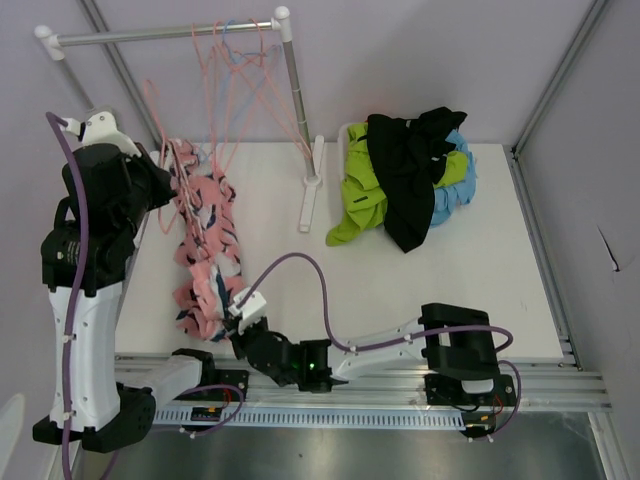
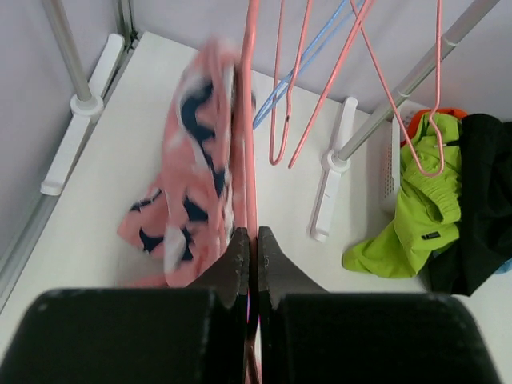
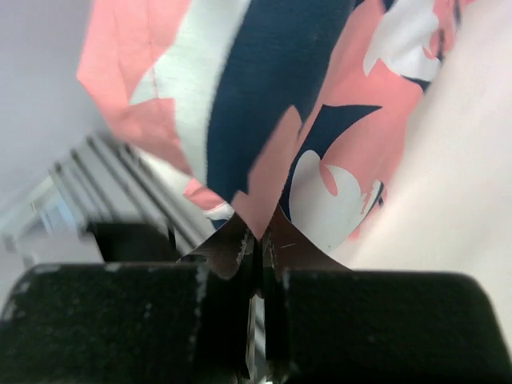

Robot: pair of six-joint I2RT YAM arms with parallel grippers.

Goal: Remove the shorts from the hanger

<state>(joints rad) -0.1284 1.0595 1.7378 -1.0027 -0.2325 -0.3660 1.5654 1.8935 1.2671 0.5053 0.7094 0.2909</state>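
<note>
Pink shorts with dark-blue shapes (image 1: pixel 205 245) hang in a long bunch from a pink hanger (image 2: pixel 250 120), their lower end near the table's front edge. My left gripper (image 1: pixel 172 178) is shut on that hanger's wire, seen pinched between the jaws of the gripper (image 2: pixel 253 240) in the left wrist view, with the shorts (image 2: pixel 192 160) just beyond. My right gripper (image 1: pixel 240 308) is shut on the bottom edge of the shorts. In the right wrist view a point of the cloth (image 3: pixel 304 96) sits clamped in the gripper (image 3: pixel 260 236).
A rack rail (image 1: pixel 170 33) at the back carries more pink and blue hangers (image 1: pixel 240 70); its foot (image 1: pixel 313 185) stands mid-table. A white basket (image 1: pixel 349 135) at the back right holds lime green (image 1: pixel 362 195), black (image 1: pixel 405 170) and light blue shorts (image 1: pixel 455 200).
</note>
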